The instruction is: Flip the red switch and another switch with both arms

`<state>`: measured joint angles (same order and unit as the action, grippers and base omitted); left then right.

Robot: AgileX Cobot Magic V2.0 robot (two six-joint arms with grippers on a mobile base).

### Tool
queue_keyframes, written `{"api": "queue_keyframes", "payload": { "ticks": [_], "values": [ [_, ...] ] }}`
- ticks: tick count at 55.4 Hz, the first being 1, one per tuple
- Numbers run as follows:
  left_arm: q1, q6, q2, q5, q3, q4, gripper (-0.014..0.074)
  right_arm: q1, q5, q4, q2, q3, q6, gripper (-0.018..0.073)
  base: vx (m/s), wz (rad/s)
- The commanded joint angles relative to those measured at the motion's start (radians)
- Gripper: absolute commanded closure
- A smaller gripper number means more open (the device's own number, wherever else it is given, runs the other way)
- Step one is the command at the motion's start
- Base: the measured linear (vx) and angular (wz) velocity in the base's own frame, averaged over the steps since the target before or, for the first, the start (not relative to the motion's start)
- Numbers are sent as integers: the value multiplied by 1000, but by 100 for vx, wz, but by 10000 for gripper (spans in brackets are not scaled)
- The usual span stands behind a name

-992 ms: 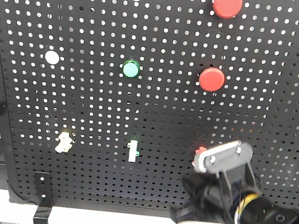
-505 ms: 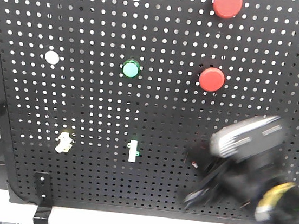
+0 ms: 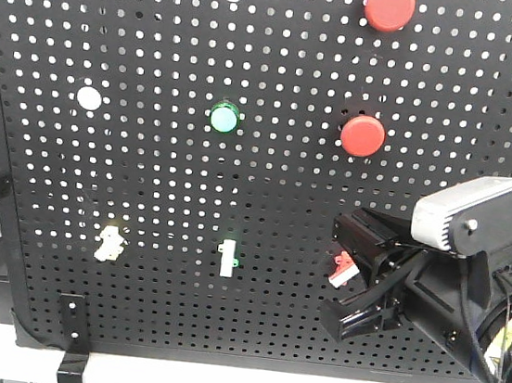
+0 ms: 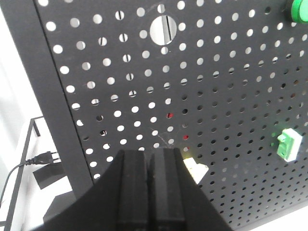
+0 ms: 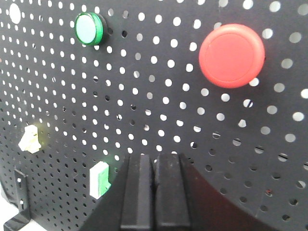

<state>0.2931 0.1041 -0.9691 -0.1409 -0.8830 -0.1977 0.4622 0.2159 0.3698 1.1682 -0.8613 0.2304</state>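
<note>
On the black pegboard (image 3: pixel 147 169), taking the green round button (image 3: pixel 225 117) as the mark, a large round hole (image 3: pixel 89 97) sat level with it and well off to its left. The pale yellow switch (image 3: pixel 109 243) was lower down, below and to the left of the green button. In the left wrist view the left gripper (image 4: pixel 150 161) had its two fingers pressed flat together with nothing between them. Its tip was close before the board, and the yellow switch peeked out just beside the right-hand finger; whether they touched could not be told. Almost straight below the green button was the green-based toggle (image 3: pixel 227 258), its white lever upright. To the right of the green button and level with it was the lower red push-button (image 3: pixel 363 135), and the upper red push-button (image 3: pixel 390 6) was above that, at the board's top edge. The red switch (image 3: pixel 342 267) was below the lower red push-button, down and to the right of the green button. The black front end of the right arm framed it above and below. The right gripper (image 5: pixel 154 166) was clenched, fingers together and empty, in its wrist view. The silver-grey camera block (image 3: pixel 477 214) rode on that arm, farthest right of the green button.
</note>
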Motion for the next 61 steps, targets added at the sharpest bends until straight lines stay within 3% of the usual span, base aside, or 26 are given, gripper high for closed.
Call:
{"api": "queue_keyframes", "payload": {
  "ticks": [1, 6, 7, 8, 23, 29, 41, 50, 61],
  "values": [
    [-1, 9, 11, 80, -30, 9, 594, -7, 82, 0, -21, -32, -10, 566, 0, 0],
    [-1, -23, 25, 80, 0, -39, 594, -7, 82, 0, -21, -32, -10, 566, 0, 0],
    [-13, -113, 150, 109, 121, -21, 594, -7, 82, 0, -21, -32, -10, 566, 0, 0],
    [-20, -121, 177, 114, 150, -13, 594, -7, 82, 0, -21, -32, -10, 566, 0, 0],
    [-223, -123, 607, 141, 576, 114, 594, -7, 82, 0, -21, -32, -10, 566, 0, 0],
    [-271, -120, 776, 141, 736, 142, 594, -7, 82, 0, -21, -32, -10, 566, 0, 0],
    [-271, -59, 1004, 141, 921, 142, 594, -7, 82, 0, -21, -32, -10, 566, 0, 0],
    [-269, 4, 988, 108, 929, 142, 594, -7, 82, 0, -21, -32, -10, 566, 0, 0],
    [-269, 4, 988, 105, 928, 141, 594, -7, 82, 0, -21, -32, -10, 566, 0, 0]
  ]
}}
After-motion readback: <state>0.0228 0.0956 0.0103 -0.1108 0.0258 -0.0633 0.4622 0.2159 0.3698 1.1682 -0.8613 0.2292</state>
